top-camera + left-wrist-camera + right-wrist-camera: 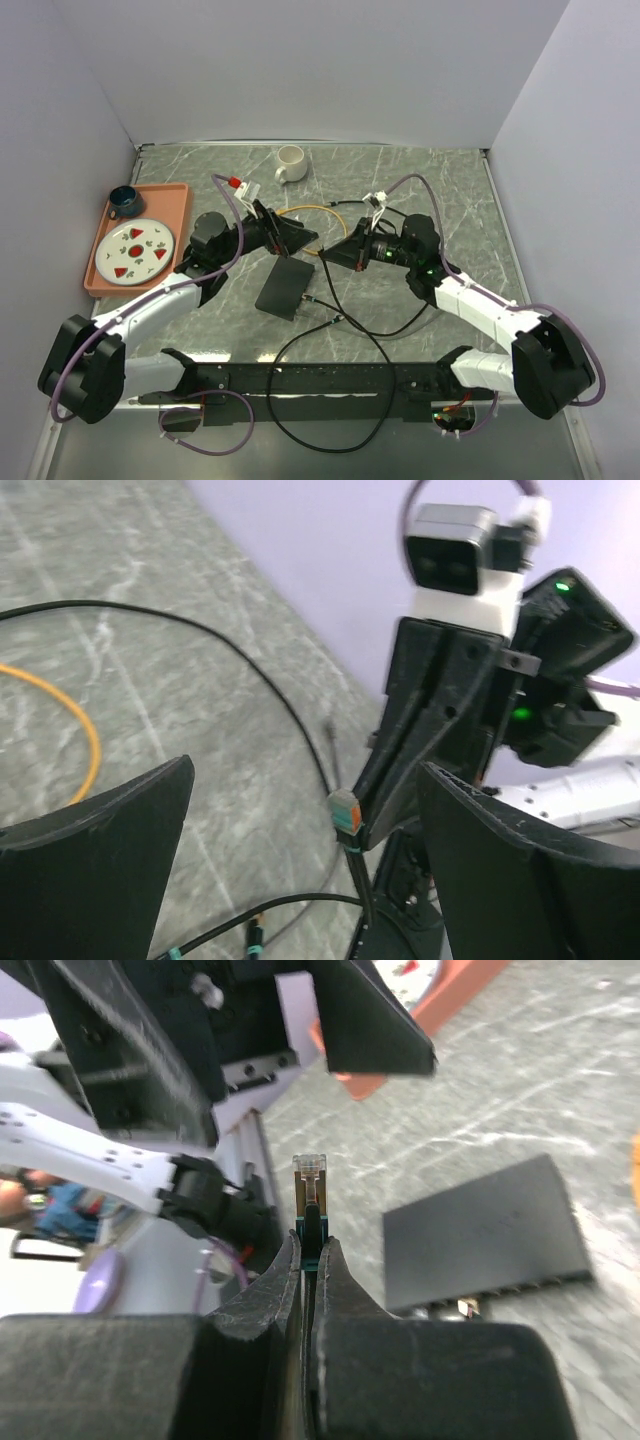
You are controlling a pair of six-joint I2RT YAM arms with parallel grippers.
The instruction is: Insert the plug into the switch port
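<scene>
Right wrist: our right tool (310, 1245) clenches the plug (309, 1175), left tool (305, 770) gapes empty; we must square it to the switch port (470, 1305).

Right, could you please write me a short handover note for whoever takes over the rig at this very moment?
Left gripper: open, holding nothing.
Right gripper: shut on the plug, whose clear tip sticks out beyond the jaws.
Black box: flat on the table between the arms, held by neither gripper; the plug is apart from it.
Done: plug picked up.
Left: bring the plug to the switch port in the box's narrow edge and push it in; the port is too small to make out here.
</scene>
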